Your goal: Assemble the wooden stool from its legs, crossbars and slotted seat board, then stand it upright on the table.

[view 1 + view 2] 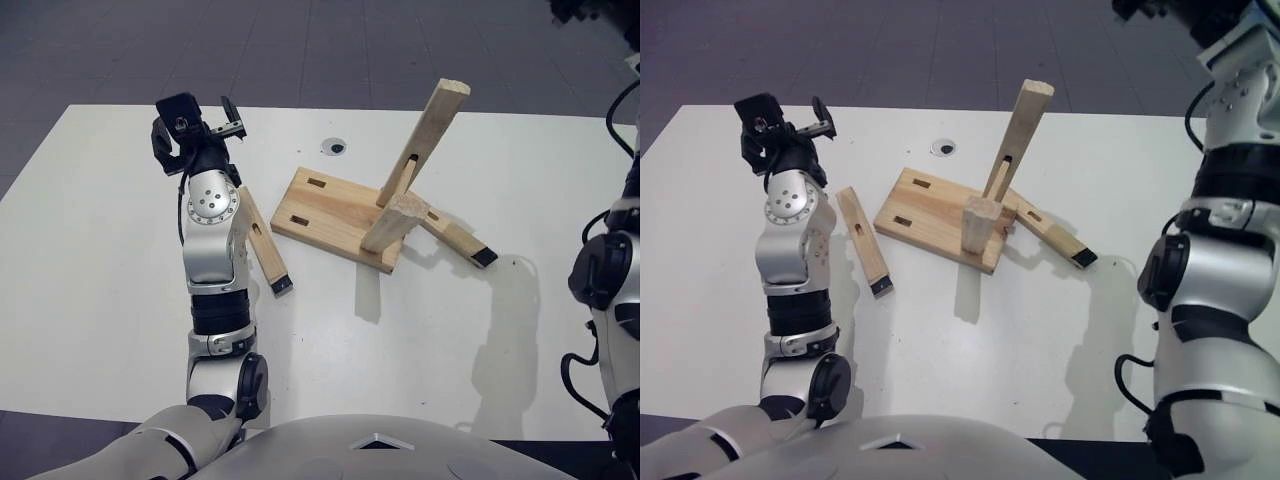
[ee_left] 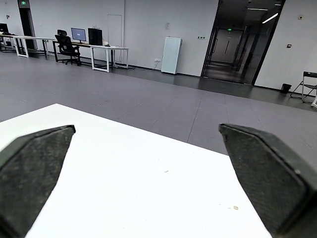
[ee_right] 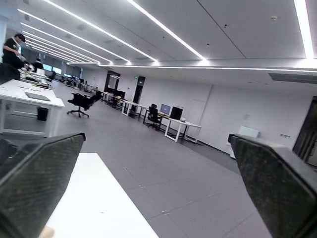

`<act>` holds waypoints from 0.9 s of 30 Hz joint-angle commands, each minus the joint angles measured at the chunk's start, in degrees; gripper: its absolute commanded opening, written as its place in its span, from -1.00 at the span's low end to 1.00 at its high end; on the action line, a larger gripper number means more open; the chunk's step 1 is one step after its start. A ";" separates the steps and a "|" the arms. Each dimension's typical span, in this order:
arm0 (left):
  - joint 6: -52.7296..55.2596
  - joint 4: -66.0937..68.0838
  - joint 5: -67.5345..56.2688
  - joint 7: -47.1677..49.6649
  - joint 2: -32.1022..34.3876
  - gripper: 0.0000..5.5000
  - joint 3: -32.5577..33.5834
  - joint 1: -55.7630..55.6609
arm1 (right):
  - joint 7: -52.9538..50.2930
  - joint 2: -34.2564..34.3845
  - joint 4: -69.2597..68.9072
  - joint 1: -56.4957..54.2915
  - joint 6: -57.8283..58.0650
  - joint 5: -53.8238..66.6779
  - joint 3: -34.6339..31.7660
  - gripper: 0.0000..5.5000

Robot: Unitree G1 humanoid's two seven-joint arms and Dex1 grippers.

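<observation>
White table (image 1: 100, 300) carries every part, with grey tiled floor (image 1: 300, 50) past its far edge. Nearest the robot lies a loose leg (image 1: 265, 240), flat on the table just beside the left forearm. Its long axis runs near to far: the black-capped foot points back toward the robot, and the bare end lies farther off, slanting a little to the robot's left.

Beyond it and to the right, the seat board (image 1: 335, 217) lies flat. Two open slots show at its left end. At its right end a short leg (image 1: 392, 222) rises toward the camera, and behind that a tall leg (image 1: 430, 130) leans up and away to the right. A fourth leg (image 1: 455, 238) lies on the table against the board's right corner, capped foot pointing right; whether it is joined cannot be told.

The left gripper (image 1: 200, 125) hangs above the table past the loose leg's bare end, fingers spread wide and empty. The right gripper (image 3: 156, 139) is raised high at the table's right side, pads wide apart with nothing between them.

The stool looks partly assembled, with legs being seated. The next move likely calls for the right gripper to swing in over the seat board and work at the legs standing there.
</observation>
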 commanded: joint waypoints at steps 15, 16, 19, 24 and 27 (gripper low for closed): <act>0.74 -5.44 0.98 2.68 0.63 0.96 3.79 3.84 | -31.17 -2.00 -57.39 29.11 29.37 80.27 10.49 0.95; 0.84 -5.49 0.99 2.87 0.46 0.96 3.62 3.70 | -30.26 -2.51 -56.72 28.67 31.04 80.27 11.21 0.95; 0.82 -5.49 0.96 3.31 0.01 0.96 3.11 3.50 | -26.61 -4.01 -54.39 27.38 36.58 80.27 14.21 0.95; 0.25 -5.14 0.82 3.80 -0.65 0.96 2.70 3.59 | -33.70 -2.39 -49.03 25.19 40.20 80.27 20.66 0.95; 0.06 -5.02 0.61 4.09 -0.69 0.96 2.98 3.81 | -38.95 -2.37 -45.85 26.00 41.42 80.26 23.23 0.95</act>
